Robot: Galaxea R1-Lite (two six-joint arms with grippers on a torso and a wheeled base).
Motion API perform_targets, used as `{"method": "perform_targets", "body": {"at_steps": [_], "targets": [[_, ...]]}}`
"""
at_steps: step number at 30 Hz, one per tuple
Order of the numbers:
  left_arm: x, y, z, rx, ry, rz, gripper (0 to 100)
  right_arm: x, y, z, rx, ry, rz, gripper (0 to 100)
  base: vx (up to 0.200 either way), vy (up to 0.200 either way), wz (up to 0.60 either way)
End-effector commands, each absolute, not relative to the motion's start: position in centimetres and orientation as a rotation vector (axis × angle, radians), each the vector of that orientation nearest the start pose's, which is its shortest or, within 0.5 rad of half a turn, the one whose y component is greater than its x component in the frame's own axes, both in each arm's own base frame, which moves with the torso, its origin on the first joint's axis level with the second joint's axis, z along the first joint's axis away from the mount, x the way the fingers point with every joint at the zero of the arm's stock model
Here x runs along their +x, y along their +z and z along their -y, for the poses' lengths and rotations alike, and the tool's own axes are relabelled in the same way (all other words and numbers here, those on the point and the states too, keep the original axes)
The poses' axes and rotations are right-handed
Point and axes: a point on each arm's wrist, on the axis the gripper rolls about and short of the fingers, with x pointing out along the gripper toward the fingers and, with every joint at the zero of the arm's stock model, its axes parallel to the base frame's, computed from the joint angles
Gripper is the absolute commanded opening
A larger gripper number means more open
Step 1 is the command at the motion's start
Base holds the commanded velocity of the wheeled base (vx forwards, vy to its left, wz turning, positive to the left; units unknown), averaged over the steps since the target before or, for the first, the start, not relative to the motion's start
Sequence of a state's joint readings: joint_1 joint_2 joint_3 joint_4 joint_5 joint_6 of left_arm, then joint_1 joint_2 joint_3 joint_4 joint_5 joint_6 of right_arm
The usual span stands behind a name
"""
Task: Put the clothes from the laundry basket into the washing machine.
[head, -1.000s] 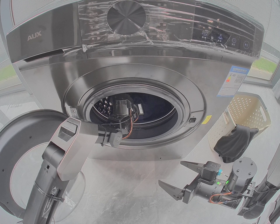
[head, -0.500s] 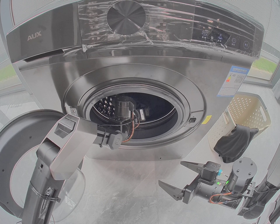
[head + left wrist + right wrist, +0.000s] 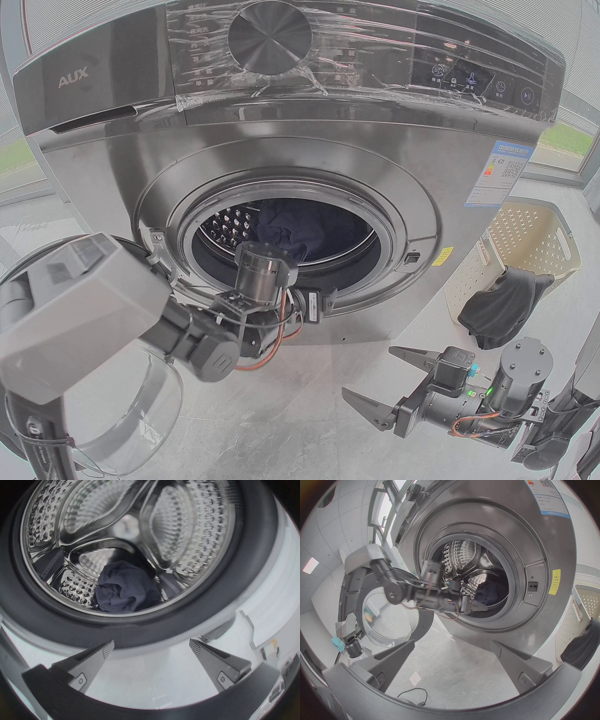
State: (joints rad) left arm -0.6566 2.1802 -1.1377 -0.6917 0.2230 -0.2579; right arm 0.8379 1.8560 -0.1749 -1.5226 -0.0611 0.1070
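Observation:
The washing machine (image 3: 350,150) stands with its round opening uncovered. A dark blue garment (image 3: 294,226) lies crumpled low in the steel drum (image 3: 175,527); the left wrist view shows that garment (image 3: 125,587) past the door seal. My left gripper (image 3: 150,645) is open and empty, just outside the opening's lower rim (image 3: 325,303). A cream laundry basket (image 3: 531,237) leans beside the machine on the right, a black garment (image 3: 503,306) draped over its edge. My right gripper (image 3: 382,380) hangs open and empty over the floor, in front of the basket.
The machine's door (image 3: 140,412), with its glass bowl, is swung open to the left, behind my left arm. Grey tiled floor (image 3: 294,400) lies in front of the machine. A thin cable (image 3: 414,694) lies on the floor.
My left arm has drawn back out of the drum to the lower rim of the opening, uncovering the dark blue garment inside. The right arm has kept still.

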Motion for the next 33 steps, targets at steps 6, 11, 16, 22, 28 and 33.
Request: {"method": "perform_targets", "body": {"at_steps": [6, 11, 16, 22, 28, 33], "targets": [[16.2, 17.2, 18.1, -0.114, -0.647, -0.305, 100, 14.2, 11.1, -14.7, 0.060, 0.737, -0.124, 100, 0.000, 0.000, 0.00], [13.1, 16.9, 14.2, -0.119, -0.648, -0.286, 100, 13.2, 11.9, -11.8, 0.073, 0.672, -0.100, 100, 0.000, 0.000, 0.00], [11.6, 16.4, 12.1, -0.113, -0.637, -0.269, 100, 12.6, 12.9, -10.7, 0.083, 0.645, -0.057, 100, 0.000, 0.000, 0.00], [9.1, 16.6, 7.4, -0.092, -0.546, -0.142, 100, 12.3, 13.6, -8.2, 0.084, 0.480, -0.046, 100, -0.167, 0.000, 0.00], [6.7, 16.0, 4.5, -0.095, -0.477, -0.070, 100, 11.7, 14.4, -6.4, 0.098, 0.388, -0.007, 100, -0.200, 0.000, 0.00], [5.2, 15.0, 2.9, -0.066, -0.417, -0.058, 100, 10.6, 14.6, -4.9, 0.101, 0.324, -0.010, 100, -0.200, 0.000, 0.00]]}}
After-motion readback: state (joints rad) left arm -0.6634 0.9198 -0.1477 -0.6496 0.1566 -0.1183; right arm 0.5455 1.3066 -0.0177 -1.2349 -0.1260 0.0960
